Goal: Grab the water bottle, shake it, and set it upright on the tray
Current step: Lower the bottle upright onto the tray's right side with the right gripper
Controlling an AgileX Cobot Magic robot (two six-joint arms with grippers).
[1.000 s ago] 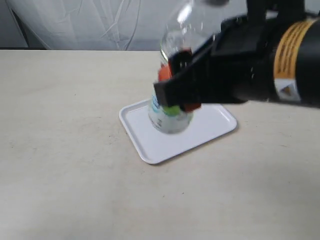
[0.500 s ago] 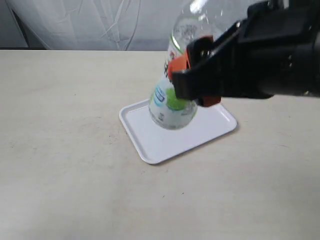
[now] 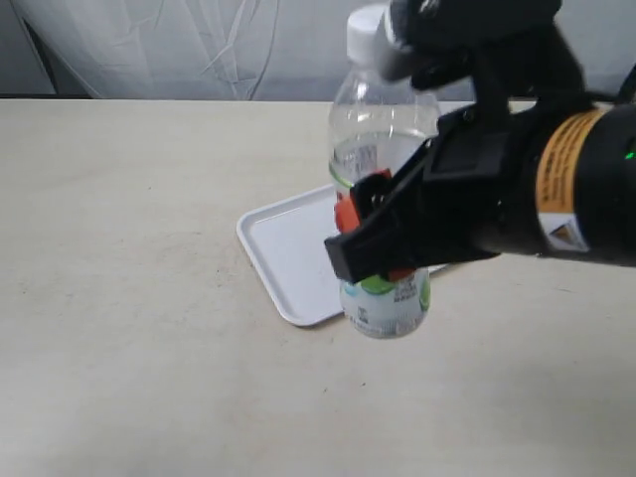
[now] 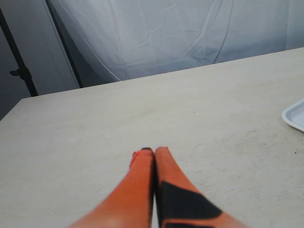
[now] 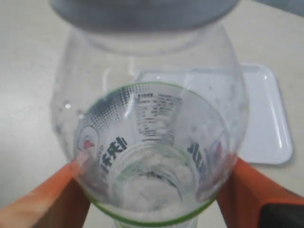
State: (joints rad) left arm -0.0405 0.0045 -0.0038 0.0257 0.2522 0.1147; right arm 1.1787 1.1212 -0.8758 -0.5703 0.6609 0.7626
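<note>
The water bottle (image 3: pixel 383 149) is held in the air, nearly upright, white cap (image 3: pixel 368 33) on top, its base near the front edge of the tray (image 3: pixel 283 253). My right gripper (image 3: pixel 376 238) is shut on its labelled middle, orange fingers on both sides. In the right wrist view the clear bottle (image 5: pixel 149 133) fills the frame between the orange fingers (image 5: pixel 45 199), with the tray (image 5: pixel 263 118) beyond it. My left gripper (image 4: pixel 151 151) hovers shut over bare table, holding nothing; the tray's corner (image 4: pixel 295 115) shows at that view's edge.
A pale beige table (image 3: pixel 119 298) carries only the tray. A white cloth backdrop (image 3: pixel 199 50) hangs behind the far edge. A dark stand pole (image 4: pixel 21 71) rises off the table's far corner in the left wrist view.
The bottle has swung from tilted over the tray to nearly upright, lower and nearer the camera, its base now past the tray's front edge. The right arm moved with it.
</note>
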